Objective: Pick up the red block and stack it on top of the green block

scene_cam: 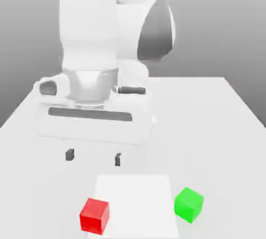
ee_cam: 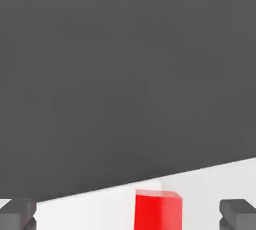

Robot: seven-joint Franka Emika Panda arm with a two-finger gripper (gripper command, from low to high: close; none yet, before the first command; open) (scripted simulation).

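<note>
The red block [scene_cam: 94,215] sits on the white table near the front, toward the exterior view's left. To its right, about two and a half block widths away, rests the green block [scene_cam: 188,204]. My gripper [scene_cam: 93,156] hangs above the table behind the red block, open, its two dark fingertips [scene_cam: 69,154] wide apart with nothing between them. In the hand view the red block [ee_cam: 157,209] lies between the two fingertips [ee_cam: 17,214], apart from both.
A pale square patch [scene_cam: 137,201] marks the table [scene_cam: 208,123] between the two blocks. The arm's large white body [scene_cam: 98,61] looms over the middle of the table. Open tabletop stretches to the exterior view's right.
</note>
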